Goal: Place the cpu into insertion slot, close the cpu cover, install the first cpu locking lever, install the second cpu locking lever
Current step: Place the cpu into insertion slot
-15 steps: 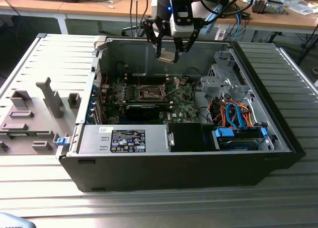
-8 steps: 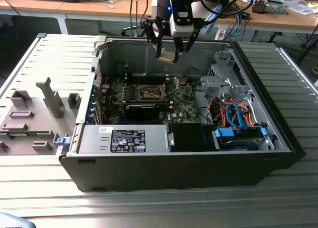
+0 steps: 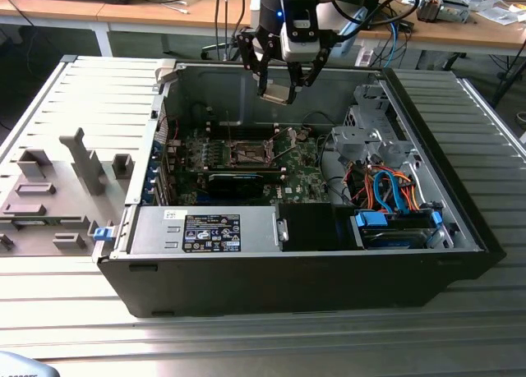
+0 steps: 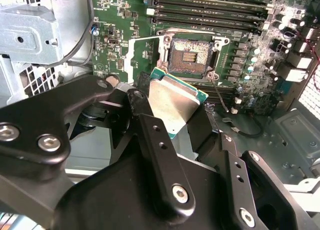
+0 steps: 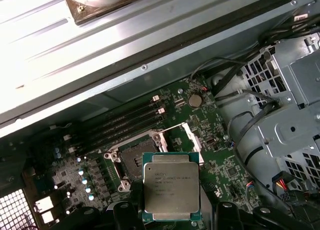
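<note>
Black multi-link claw (image 3: 278, 88) grips the flat, square, silver-topped cpu (image 5: 171, 187) by its green edges, above the open black steel case (image 3: 288, 287). Beyond, on the green motherboard (image 3: 302, 173), the dark-centred square insertion slot (image 5: 134, 157) sits uncovered, with the thin silver cpu cover (image 4: 131, 59) raised beside it and long black memory slots (image 5: 120, 122) alongside.

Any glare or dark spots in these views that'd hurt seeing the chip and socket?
First wrist view: table blown out white, chip evenly lit. Second wrist view: chip's metal top glares, the hand holding it is a dark mass. Exterior view: socket sits in dim shade.
</note>
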Tool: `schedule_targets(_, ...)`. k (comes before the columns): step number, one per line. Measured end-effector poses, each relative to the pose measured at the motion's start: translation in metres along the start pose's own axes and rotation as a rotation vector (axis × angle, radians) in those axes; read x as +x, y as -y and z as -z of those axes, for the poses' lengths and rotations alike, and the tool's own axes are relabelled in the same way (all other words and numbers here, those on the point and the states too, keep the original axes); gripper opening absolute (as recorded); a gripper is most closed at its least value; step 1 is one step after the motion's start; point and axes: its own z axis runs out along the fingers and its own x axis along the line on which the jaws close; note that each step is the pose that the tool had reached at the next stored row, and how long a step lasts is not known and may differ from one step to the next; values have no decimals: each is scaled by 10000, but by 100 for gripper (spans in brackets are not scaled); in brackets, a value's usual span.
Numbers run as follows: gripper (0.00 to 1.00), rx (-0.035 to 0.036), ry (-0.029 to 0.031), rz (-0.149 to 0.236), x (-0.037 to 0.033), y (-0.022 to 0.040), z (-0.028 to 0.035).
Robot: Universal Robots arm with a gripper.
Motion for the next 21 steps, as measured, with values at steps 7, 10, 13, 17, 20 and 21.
schedule_targets(7, 54, 0, 5, -85, 0, 0, 0)
schedule_targets(10, 54, 0, 6, -110, 0, 0, 0)
schedule_targets(13, 54, 0, 8, -140, 0, 0, -1)
schedule_targets(17, 54, -1, 9, -177, 0, 0, -1)
schedule_targets(20, 54, -1, 11, -202, 0, 0, -1)
schedule_targets(21, 54, -2, 12, -211, 0, 0, -1)
